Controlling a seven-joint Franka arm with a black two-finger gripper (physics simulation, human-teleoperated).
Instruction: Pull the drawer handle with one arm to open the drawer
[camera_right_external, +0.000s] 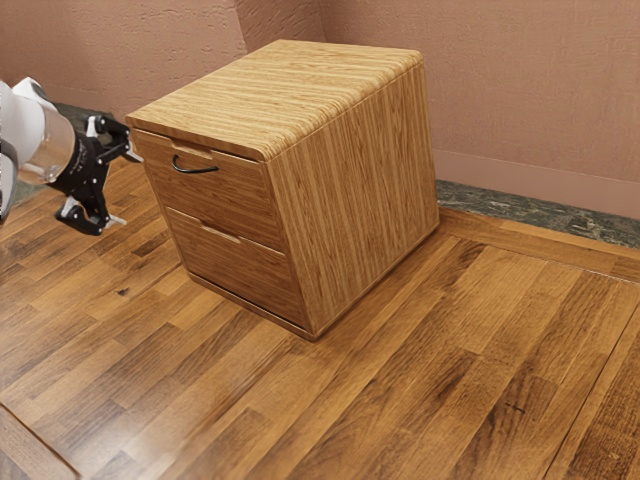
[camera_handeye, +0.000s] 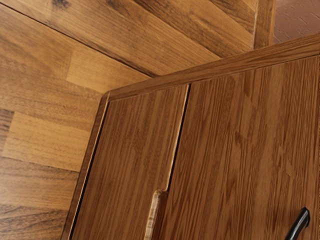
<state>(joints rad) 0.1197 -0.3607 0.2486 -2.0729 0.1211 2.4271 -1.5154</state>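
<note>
Beside cabinet (camera_right_external: 330, 170), pincer (camera_right_external: 120, 187) spread, apart from handle (camera_right_external: 193, 169).

**Counting what is standing in front of you**

You are looking at one wooden cabinet (camera_right_external: 300, 95), and it is showing you two drawer fronts: one upper drawer (camera_right_external: 215, 195) and one lower drawer (camera_right_external: 240, 265). You are seeing one dark curved handle (camera_right_external: 193, 168) on the upper one. One arm (camera_right_external: 35, 140) is coming in, bearing one gripper (camera_right_external: 125, 187) with two fingers (camera_right_external: 90, 216). One plank floor (camera_right_external: 400, 380) is lying beneath it all.
</note>
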